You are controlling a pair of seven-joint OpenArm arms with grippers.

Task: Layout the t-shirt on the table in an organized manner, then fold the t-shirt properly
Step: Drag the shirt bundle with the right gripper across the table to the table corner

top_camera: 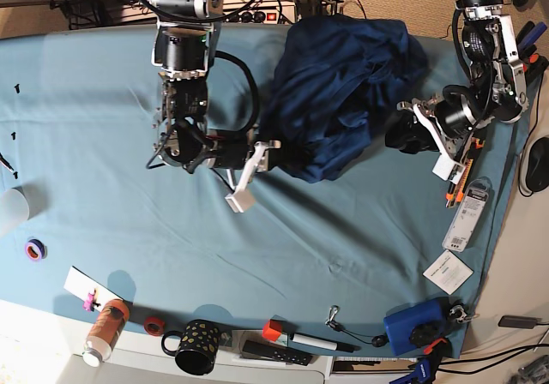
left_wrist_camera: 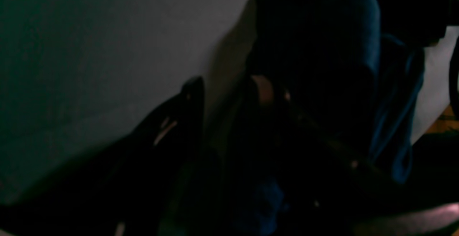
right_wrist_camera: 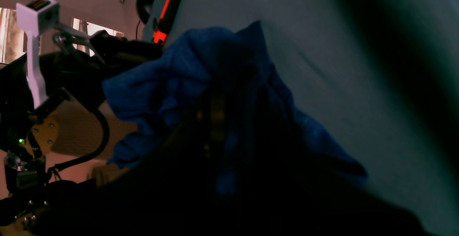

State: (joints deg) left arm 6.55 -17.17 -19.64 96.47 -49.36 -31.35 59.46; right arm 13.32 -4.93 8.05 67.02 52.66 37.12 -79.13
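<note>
Bunching t-shirt [top_camera: 343, 84], prob. mid-table [top_camera: 103, 101]

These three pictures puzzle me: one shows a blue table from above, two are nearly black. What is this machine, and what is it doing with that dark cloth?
The top-down picture shows two robot arms over a table covered in teal cloth. Between them lies a crumpled navy t-shirt. The dark pictures come from small cameras on each arm's wrist, so close to the fabric that little light gets in. The right gripper, on the overhead picture's left, is shut on the t-shirt's edge. The left gripper reaches the shirt's other side; whether it grips is unclear. Along the near edge sit a spotted mug, an orange bottle and a marker.
</note>
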